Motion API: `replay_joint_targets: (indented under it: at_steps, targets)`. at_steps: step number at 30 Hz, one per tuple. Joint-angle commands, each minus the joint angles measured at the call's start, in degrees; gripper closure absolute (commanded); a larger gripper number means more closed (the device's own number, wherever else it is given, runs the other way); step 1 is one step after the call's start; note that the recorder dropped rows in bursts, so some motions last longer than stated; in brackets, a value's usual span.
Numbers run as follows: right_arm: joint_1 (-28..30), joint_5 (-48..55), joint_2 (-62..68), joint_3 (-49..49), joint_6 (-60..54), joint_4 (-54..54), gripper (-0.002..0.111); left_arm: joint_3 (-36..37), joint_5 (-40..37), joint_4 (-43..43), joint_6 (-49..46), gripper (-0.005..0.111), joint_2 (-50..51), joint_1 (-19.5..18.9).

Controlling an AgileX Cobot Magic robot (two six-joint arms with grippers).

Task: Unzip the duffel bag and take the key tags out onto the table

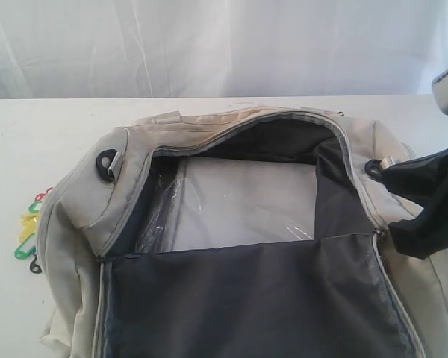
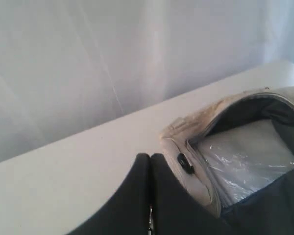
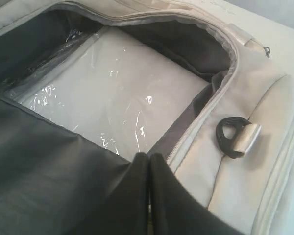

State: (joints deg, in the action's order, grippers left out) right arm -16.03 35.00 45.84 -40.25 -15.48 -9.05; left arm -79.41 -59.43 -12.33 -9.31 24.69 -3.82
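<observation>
Lying unzipped on the broad plain white surface, the large cream-beige fabric duffel bag had its top flap folded toward the camera. This bared the dark grey lining and a pale base panel under crinkled clear plastic film. The bunch of small plastic key tags, with red, yellow and green showing, lay on the surface just beside the bag's left end, partly hidden by its bulge.

The right arm, dark and cut off by the frame edge, reached in low over the bag's right end beside a black strap ring. In its wrist view the right claw was clenched, fingers pressed flat together with nothing visible between them, over the spot where lining met the zipper track. The left claw was nearly shut, most likely on something thin, and moving high above the bag's end near another black strap ring; the exterior view did not catch it. The bag's near side ran out of frame.
</observation>
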Motion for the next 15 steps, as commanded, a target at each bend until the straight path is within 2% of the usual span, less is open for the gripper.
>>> replay_joint_targets:
  at_steps: [1,8,11,15]
  targets:
    - [-0.27,-0.38,-0.21,0.33,0.40,-0.05,0.108,0.08,-0.19,-0.34,0.37,0.107,-6.51,-0.31]
    - [-0.27,-0.38,-0.21,0.33,0.40,-0.05,0.108,2.39,0.46,-0.45,0.37,0.107,-12.37,-0.31]
    - [-0.27,-0.38,-0.21,0.33,0.40,-0.05,0.108,7.45,2.30,-0.45,0.37,0.107,-14.61,-0.31]
    - [-0.27,-0.38,-0.21,0.33,0.40,-0.05,0.108,18.56,7.27,-0.45,0.37,0.107,-19.12,-0.31]
